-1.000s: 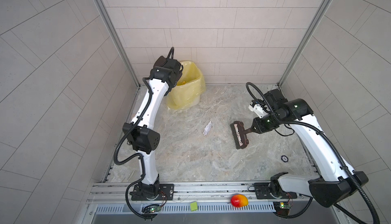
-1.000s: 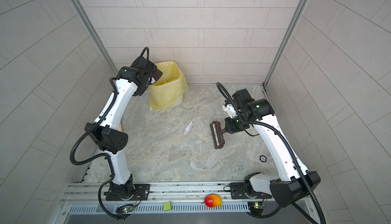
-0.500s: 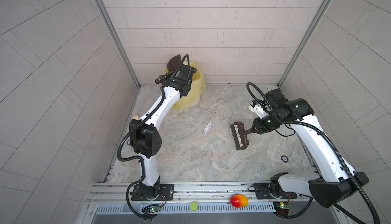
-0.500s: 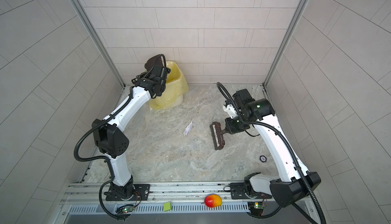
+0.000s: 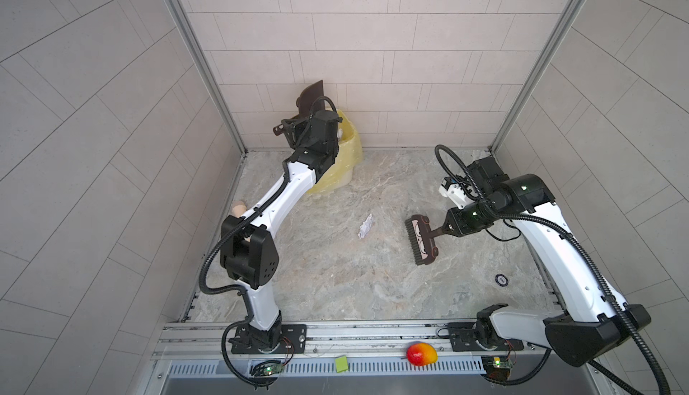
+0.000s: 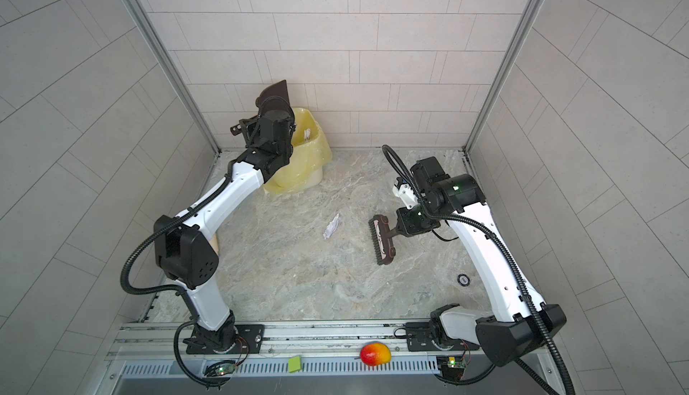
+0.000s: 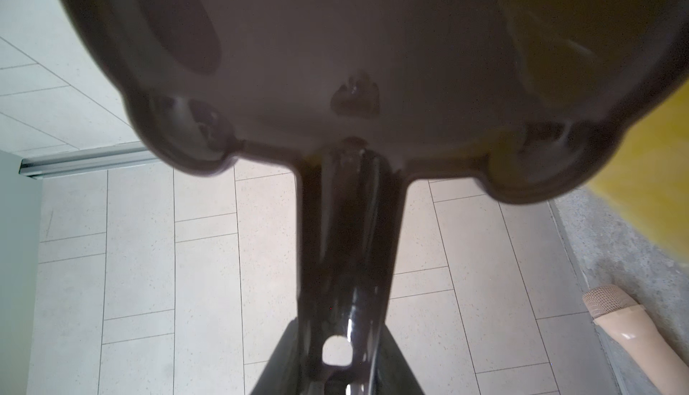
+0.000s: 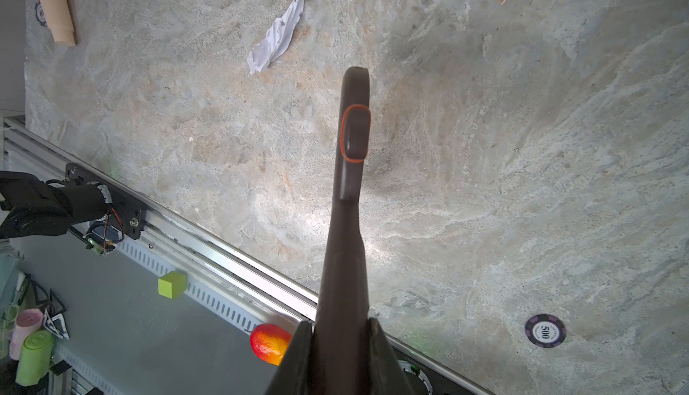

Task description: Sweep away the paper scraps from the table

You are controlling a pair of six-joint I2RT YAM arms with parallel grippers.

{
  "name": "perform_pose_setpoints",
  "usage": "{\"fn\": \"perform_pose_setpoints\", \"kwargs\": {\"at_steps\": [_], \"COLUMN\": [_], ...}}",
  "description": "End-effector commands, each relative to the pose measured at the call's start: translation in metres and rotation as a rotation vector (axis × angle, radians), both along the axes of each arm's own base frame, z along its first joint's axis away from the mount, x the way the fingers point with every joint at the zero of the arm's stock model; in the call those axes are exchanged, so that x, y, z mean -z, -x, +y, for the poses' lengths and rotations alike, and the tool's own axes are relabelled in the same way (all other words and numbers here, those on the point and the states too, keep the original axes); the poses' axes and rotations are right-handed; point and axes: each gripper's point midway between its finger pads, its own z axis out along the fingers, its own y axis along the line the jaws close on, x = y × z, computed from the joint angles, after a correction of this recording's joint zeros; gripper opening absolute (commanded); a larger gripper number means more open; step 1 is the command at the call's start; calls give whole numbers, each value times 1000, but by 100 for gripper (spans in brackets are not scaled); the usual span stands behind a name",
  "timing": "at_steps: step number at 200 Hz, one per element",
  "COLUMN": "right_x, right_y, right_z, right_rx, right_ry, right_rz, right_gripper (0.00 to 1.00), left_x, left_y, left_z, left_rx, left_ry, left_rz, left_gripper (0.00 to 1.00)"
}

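Note:
One white crumpled paper scrap (image 5: 365, 225) (image 6: 331, 226) (image 8: 277, 37) lies mid-table (image 5: 335, 281). My left gripper (image 7: 345, 369) (image 5: 306, 118) is shut on the handle of a dark brown dustpan (image 5: 311, 98) (image 6: 276, 95) (image 7: 335, 57). The pan stands tilted up over the rim of the yellow-lined bin (image 5: 346, 158) (image 6: 309, 158), where white bits (image 6: 307, 134) show inside. My right gripper (image 8: 343, 341) (image 5: 445, 230) (image 6: 400, 230) is shut on the handle of a brown brush (image 5: 421, 240) (image 6: 382, 242) (image 8: 354, 132). Its head is held above the table, right of the scrap.
A poker chip (image 5: 501, 279) (image 8: 545, 331) lies near the right rail. A beige cylinder (image 5: 238, 208) (image 7: 619, 326) lies by the left wall. A mango (image 5: 421, 354) and a lime-green block (image 5: 341, 363) sit on the front ledge, off the table.
The left arm has swung right and stretched out, lifting the dustpan from behind the wrist to tilted upright above the bin. The right arm, the brush and the scrap have not moved.

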Motion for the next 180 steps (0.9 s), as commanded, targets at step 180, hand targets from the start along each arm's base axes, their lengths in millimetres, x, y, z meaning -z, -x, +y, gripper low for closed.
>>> {"fn": "perform_pose_setpoints", "kwargs": {"at_steps": [180], "right_x": [-14], "right_y": [-50], "right_z": [0], "right_rx": [-58], "right_ry": [169], "right_rz": [-142], "right_gripper": [0], "left_x": [113], "left_y": [216], "left_z": [-54], "left_rx": [13], "left_ry": [1054], "left_rz": [74], "left_gripper": [0]}}
